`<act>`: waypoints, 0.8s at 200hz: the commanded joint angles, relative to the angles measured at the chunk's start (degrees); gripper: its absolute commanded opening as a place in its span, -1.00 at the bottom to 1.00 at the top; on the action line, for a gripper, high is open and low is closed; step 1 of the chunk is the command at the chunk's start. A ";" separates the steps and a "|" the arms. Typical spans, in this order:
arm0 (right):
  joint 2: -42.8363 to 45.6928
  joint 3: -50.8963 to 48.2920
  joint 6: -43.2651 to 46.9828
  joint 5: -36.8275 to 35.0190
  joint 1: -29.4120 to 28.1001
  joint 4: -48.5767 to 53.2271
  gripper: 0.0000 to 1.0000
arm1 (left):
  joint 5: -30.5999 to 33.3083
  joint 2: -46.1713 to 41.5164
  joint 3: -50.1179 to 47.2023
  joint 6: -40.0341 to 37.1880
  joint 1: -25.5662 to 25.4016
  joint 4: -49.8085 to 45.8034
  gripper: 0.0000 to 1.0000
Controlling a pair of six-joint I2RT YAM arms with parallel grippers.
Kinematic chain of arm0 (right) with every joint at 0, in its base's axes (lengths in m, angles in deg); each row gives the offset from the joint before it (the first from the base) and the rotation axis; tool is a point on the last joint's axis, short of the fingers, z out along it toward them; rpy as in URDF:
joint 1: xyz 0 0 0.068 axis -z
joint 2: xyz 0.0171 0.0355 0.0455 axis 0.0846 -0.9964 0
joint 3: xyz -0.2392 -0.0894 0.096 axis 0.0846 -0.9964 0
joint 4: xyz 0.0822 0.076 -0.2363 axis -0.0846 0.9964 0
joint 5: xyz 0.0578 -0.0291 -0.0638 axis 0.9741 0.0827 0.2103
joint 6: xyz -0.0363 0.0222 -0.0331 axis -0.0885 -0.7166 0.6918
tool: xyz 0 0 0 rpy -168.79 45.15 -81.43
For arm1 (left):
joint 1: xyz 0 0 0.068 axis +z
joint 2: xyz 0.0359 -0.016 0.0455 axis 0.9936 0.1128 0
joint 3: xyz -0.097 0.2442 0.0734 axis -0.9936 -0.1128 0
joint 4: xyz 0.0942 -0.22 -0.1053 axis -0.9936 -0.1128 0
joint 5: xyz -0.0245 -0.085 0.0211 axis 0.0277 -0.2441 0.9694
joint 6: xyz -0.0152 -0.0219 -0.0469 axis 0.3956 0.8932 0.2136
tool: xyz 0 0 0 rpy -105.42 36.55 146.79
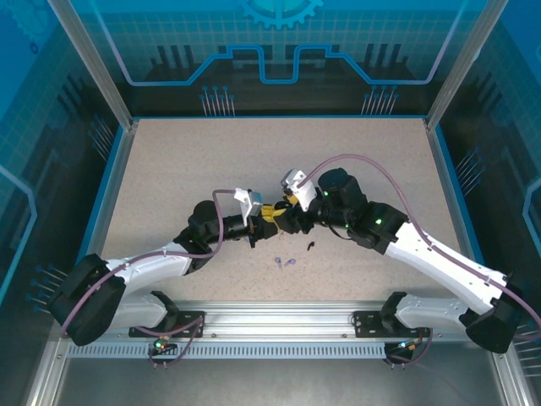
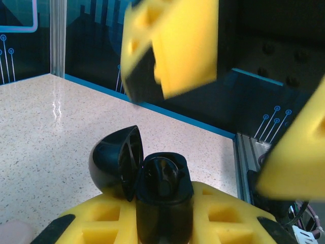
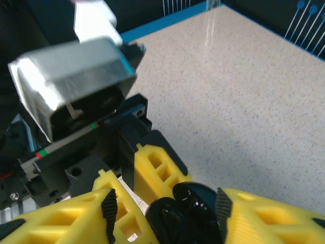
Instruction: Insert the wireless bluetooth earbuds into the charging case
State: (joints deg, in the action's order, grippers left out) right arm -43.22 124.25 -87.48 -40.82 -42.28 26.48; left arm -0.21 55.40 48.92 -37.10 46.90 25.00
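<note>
My left gripper (image 1: pixel 264 214) is shut on a black charging case (image 2: pixel 162 203), which stands upright between its yellow fingers (image 2: pixel 101 221) with the round lid (image 2: pixel 114 162) swung open to the left. The case's cavity is dark, and I cannot tell what lies in it. My right gripper (image 3: pixel 165 216) is open and hovers over the case (image 3: pixel 188 216), one finger on each side of it. Its fingers (image 2: pixel 175 46) hang above the case in the left wrist view. On the table near the arms lie two purple earbuds (image 1: pixel 285 263) and one black earbud (image 1: pixel 310 247).
The arms meet at mid table (image 1: pixel 169 169), with bare speckled surface all round them. Blue-edged glass walls (image 1: pixel 270 59) enclose the table. A pale pink blur (image 2: pixel 15 231) sits at the lower left edge of the left wrist view.
</note>
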 commanded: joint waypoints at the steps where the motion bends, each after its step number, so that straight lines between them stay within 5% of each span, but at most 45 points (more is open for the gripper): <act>1: 4.01 3.32 -5.06 1.65 2.40 0.58 0.29 | 0.09 -1.55 0.20 -2.65 -0.47 2.32 -1.00; 92: 9.77 -7.02 -29.02 -5.26 19.71 14.59 0.33 | 4.02 -8.06 -1.74 -5.80 -0.41 3.53 -1.00; 126: 3.52 -12.99 -32.66 -5.67 18.49 16.11 0.32 | 4.93 -14.08 -1.19 -7.88 -0.47 -2.05 -1.00; 160: -5.83 -15.10 -34.98 -11.99 11.30 14.37 0.43 | 5.40 -17.72 -1.09 -8.21 -0.46 -4.49 -1.00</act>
State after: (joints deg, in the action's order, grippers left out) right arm -44.72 109.89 -118.82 -48.07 -26.70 40.45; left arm 3.92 39.84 47.74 -43.27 46.90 22.51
